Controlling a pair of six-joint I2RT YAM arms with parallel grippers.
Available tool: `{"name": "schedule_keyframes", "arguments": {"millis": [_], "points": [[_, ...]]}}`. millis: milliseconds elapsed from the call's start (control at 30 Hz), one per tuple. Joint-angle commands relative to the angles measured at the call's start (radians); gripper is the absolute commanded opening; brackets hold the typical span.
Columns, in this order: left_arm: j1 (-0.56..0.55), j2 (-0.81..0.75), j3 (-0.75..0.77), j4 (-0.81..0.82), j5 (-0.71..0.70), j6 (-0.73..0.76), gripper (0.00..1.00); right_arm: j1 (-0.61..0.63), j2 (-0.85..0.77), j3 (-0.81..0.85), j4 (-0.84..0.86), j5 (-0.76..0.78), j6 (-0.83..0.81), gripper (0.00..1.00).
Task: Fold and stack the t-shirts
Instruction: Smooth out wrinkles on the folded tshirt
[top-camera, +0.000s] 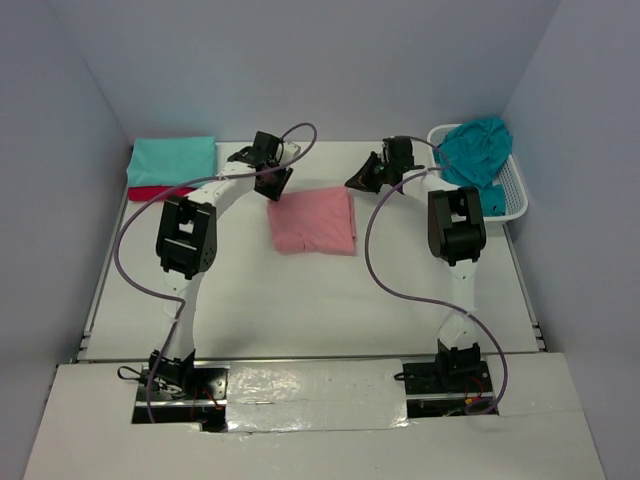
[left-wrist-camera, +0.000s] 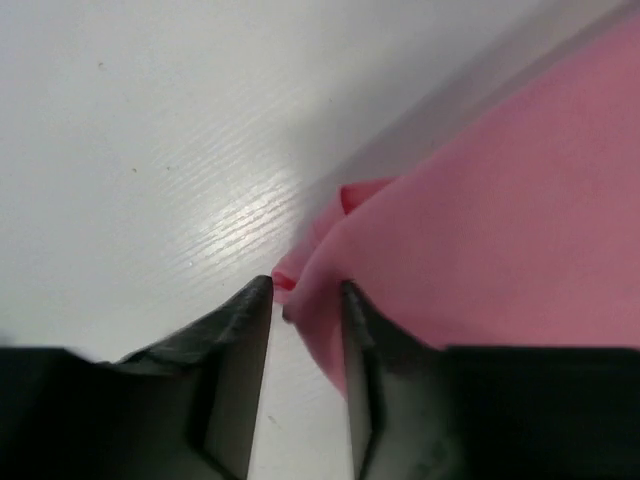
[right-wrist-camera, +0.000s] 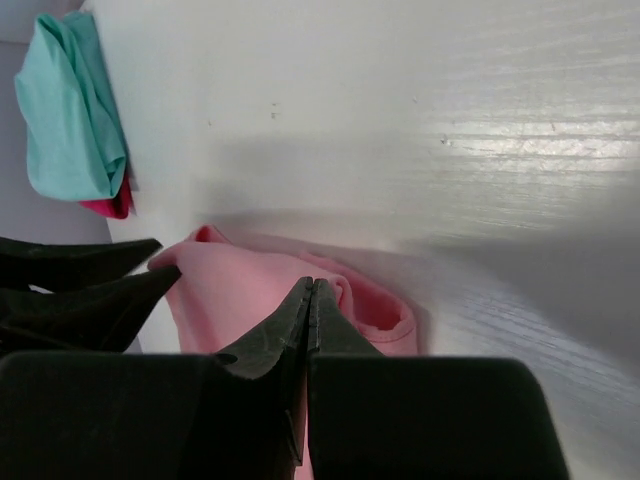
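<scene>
**Here, two hands at the far edge of the pink shirt (top-camera: 312, 220)**

Up on the white tabletop (top-camera: 300, 300), the pink shirt lay folded into a rough rectangle near the middle, between the two arms. The left hand (top-camera: 274, 188) hung at its far left corner and the right hand (top-camera: 358, 180) at its far right corner.

The left wrist camera showed the left hand (left-wrist-camera: 305, 292) slightly open, with a narrow strip of tabletop visible between its fingers. A small folded corner of the pink shirt (left-wrist-camera: 480, 220) sat right at the fingertips (left-wrist-camera: 262, 292). The cloth ran off behind the right-side finger, and nothing was clamped.

The right wrist camera showed the right hand (right-wrist-camera: 310, 285) closed, its two fingers pressed together along their whole length above the edge of the pink shirt (right-wrist-camera: 250, 290). Whether any cloth was caught between them could not be told.

At the far left corner of the tabletop, the mint shirt (top-camera: 172, 158) lay folded on top of the red shirt (top-camera: 160, 192), only a strip of red showing along the near edge. At the far right, the teal-blue shirt (top-camera: 475, 150) sat crumpled in the white basket (top-camera: 515, 200), heaped above its rim.
</scene>
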Motion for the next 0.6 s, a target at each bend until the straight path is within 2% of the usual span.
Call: {"name": "schedule_keyframes", "arguments": {"millis": [0, 33, 67, 133, 167, 233, 267, 333, 367, 400, 467, 500, 533, 567], "points": [[0.017, 0.027, 0.103, -0.017, -0.013, 0.013, 0.51, -0.003, 0.004, 0.029, -0.003, 0.011, -0.004, 0.00], [0.019, 0.034, 0.133, -0.034, -0.016, 0.010, 0.71, -0.008, -0.034, 0.011, -0.003, 0.016, -0.012, 0.00], [0.022, 0.052, 0.222, -0.057, -0.019, 0.007, 0.75, -0.018, -0.056, 0.003, -0.007, 0.016, -0.021, 0.00], [0.034, 0.069, 0.320, -0.132, -0.001, -0.004, 0.92, -0.028, -0.114, 0.003, -0.035, 0.014, -0.074, 0.01], [0.037, 0.070, 0.395, -0.149, 0.001, -0.007, 0.97, -0.032, -0.129, 0.009, -0.094, 0.019, -0.099, 0.06], [0.043, 0.046, 0.422, -0.164, 0.001, -0.016, 0.99, -0.037, -0.190, 0.003, -0.153, 0.040, -0.169, 0.20], [0.048, -0.003, 0.414, -0.164, 0.005, -0.019, 0.99, -0.040, -0.215, -0.017, -0.184, 0.045, -0.183, 0.33], [0.063, -0.073, 0.329, -0.164, 0.068, -0.031, 0.99, -0.051, -0.301, -0.118, -0.190, 0.027, -0.190, 0.45], [0.068, -0.159, 0.278, -0.164, 0.094, -0.034, 0.99, -0.058, -0.327, -0.163, -0.170, 0.008, -0.184, 0.48], [0.071, -0.202, 0.158, -0.164, 0.119, -0.027, 0.97, -0.069, -0.358, -0.210, -0.159, -0.010, -0.177, 0.49], [0.071, -0.326, -0.038, -0.169, 0.201, -0.016, 0.83, -0.068, -0.425, -0.327, -0.155, -0.042, -0.189, 0.49], [0.069, -0.351, -0.094, -0.181, 0.244, -0.001, 0.77, -0.057, -0.442, -0.364, -0.155, -0.053, -0.206, 0.48], [0.068, -0.373, -0.140, -0.195, 0.280, 0.004, 0.65, -0.043, -0.464, -0.416, -0.161, -0.067, -0.226, 0.48], [0.066, -0.394, -0.215, -0.209, 0.315, 0.008, 0.60, -0.031, -0.468, -0.431, -0.191, -0.069, -0.251, 0.48]]}}
